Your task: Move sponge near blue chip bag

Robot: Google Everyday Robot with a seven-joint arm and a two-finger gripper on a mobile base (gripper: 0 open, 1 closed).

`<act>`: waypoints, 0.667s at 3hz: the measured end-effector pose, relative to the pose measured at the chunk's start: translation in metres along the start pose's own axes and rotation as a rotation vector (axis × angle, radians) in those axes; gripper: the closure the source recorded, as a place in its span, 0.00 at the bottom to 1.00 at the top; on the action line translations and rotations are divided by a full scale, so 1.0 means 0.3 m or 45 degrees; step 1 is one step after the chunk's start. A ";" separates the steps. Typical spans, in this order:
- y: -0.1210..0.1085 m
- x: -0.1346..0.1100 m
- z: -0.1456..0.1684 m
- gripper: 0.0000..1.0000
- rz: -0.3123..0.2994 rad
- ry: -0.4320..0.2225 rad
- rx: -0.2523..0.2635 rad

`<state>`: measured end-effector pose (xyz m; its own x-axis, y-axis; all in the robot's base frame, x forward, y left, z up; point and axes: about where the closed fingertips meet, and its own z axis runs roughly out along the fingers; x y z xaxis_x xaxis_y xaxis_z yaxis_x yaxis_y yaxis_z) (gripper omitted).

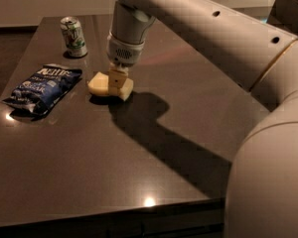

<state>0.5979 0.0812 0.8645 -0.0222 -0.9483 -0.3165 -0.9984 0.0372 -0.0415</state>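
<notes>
Cream gripper [117,82] — arm angled down — clamps the sponge [97,84] near blue chip bag [42,87].

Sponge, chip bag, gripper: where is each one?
sponge [97,85], camera view, its bare left end.
chip bag [43,89], camera view, middle of its blue front.
gripper [118,83], camera view, between its fingertips, clamped on the sponge.

White lettering on the blue chip bag [43,87] was not legible; the can [73,36] showed no readable mark. The end effector [117,82] gripped the sponge [98,85] near the bag.
</notes>
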 end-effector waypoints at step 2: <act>-0.045 -0.066 0.032 0.75 0.001 -0.049 -0.010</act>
<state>0.6123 0.1025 0.8623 -0.0215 -0.9353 -0.3531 -0.9988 0.0357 -0.0338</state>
